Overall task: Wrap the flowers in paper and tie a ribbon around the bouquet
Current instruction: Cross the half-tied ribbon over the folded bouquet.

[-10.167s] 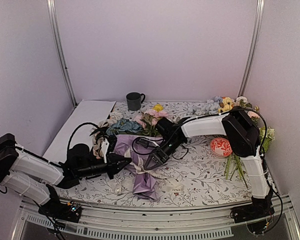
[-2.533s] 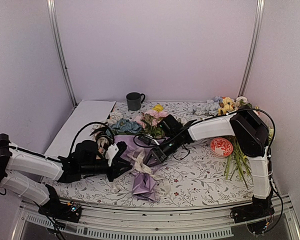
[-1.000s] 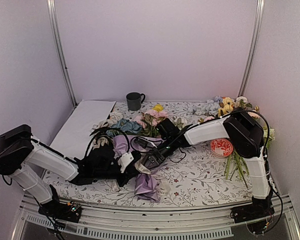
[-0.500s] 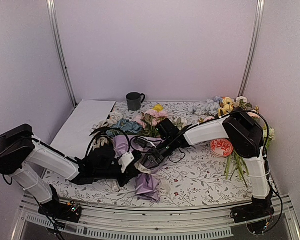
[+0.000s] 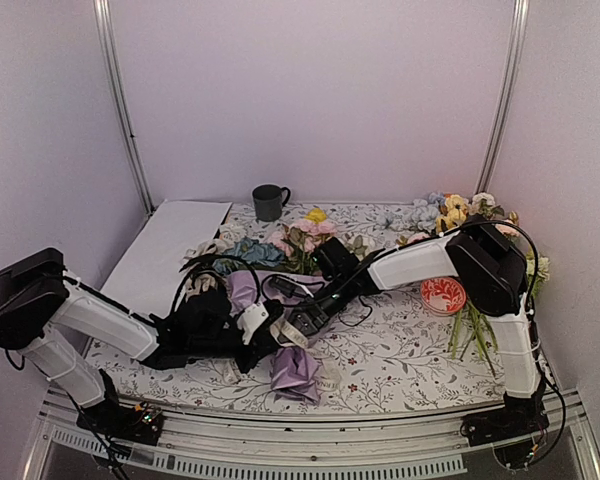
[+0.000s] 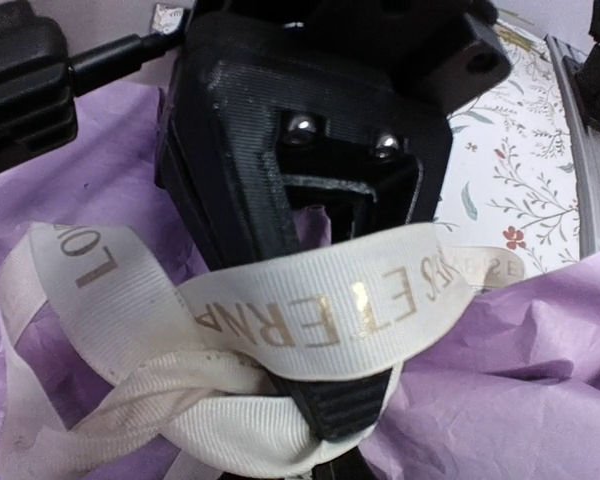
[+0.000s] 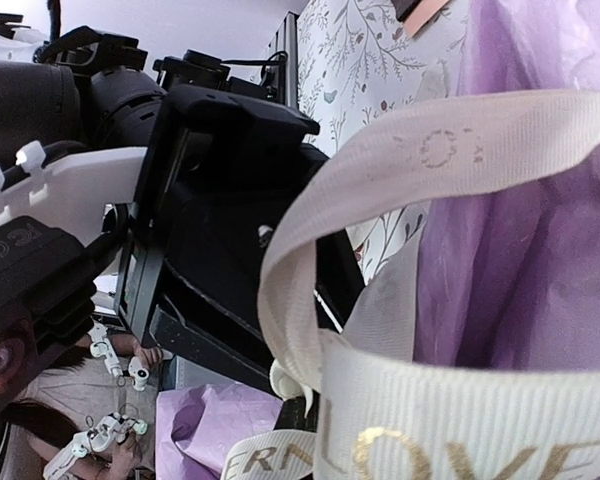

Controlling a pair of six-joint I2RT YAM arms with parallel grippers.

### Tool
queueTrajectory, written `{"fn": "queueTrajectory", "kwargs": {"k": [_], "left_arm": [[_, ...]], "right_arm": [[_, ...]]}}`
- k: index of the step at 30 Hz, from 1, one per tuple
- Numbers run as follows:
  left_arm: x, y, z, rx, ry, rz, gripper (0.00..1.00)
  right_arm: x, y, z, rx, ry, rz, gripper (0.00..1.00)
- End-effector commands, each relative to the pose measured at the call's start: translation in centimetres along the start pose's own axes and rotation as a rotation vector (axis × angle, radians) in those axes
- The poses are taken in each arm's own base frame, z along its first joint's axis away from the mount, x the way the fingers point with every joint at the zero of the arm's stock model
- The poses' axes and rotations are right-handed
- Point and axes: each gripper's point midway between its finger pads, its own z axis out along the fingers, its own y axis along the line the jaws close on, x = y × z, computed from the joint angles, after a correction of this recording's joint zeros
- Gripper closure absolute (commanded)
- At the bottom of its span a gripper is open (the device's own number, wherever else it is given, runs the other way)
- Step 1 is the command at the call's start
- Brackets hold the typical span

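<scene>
Your bouquet (image 5: 242, 292) lies on the table (image 5: 410, 360) left of the middle. Its wide end points toward the far edge and its narrow tail toward the near edge. The paper (image 5: 292, 372) is soft, creased lilac, crumpled where it tapers. The flowers (image 5: 302, 238) show at the wide end as pink blooms, a blue head and one yellow bloom among green leaves.

The ribbon (image 6: 320, 320) is flat, ribbed and cream-white, with gold lettering that reads "ETERNA" in the left wrist view and "LOVE" in the right wrist view. It loops over the paper, and one stretch is bunched and twisted under the flat band.

From above, the left gripper (image 5: 268, 337) and right gripper (image 5: 298, 326) meet nose to nose over the middle of the cone and hide it. The right gripper's fingers are together, but you cannot tell whether the ribbon is pinched between them, because the band fills that wrist view. You cannot tell how the left gripper's fingers stand either, since the ribbon and the frame edge cover them.
</scene>
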Motion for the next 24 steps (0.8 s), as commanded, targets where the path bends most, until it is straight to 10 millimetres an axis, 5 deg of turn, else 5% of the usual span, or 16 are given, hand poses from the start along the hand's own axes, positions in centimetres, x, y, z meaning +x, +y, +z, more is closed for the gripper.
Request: {"fn": "queueTrajectory", "kwargs": {"k": [1,8,13,16,18,22,24], "left_arm": [[-3.1,-0.3,-1.1,0.011,-0.113,-0.008,0.89],[-2.7,-1.7,-2.2,0.085,-0.096,-0.039,0.79],[-4.6,-1.8,-4.9,0.122,-0.197,-0.069,0.65],[-6.1,0.3,-6.4,0.103,-0.257,-0.149,0.61],[-6.2,3.4,-7.0,0.011,-0.273,-0.234,0.55],[-3.6,10.0,-6.5,-0.224,-0.156,-0.439,0.46],[-2.3,11.3,-5.6,-0.265,-0.08,-0.491,0.44]], "right_arm": [[-0.4,0.0,-0.8,0.061,-0.009,-0.021,1.0],[-0.9,-1.1,-1.8,0.173,-0.021,-0.024,1.0],[-0.7,-1.6,-2.0,0.223,-0.006,-0.027,1.0],[-0.7,-1.6,-2.2,0.242,0.002,-0.036,1.0],[-0.7,-1.5,-2.3,0.25,0.004,-0.039,1.0],[-0.7,-1.0,-2.1,0.257,0.009,-0.055,1.0],[-0.8,-0.9,-2.0,0.26,0.009,-0.062,1.0]]}}
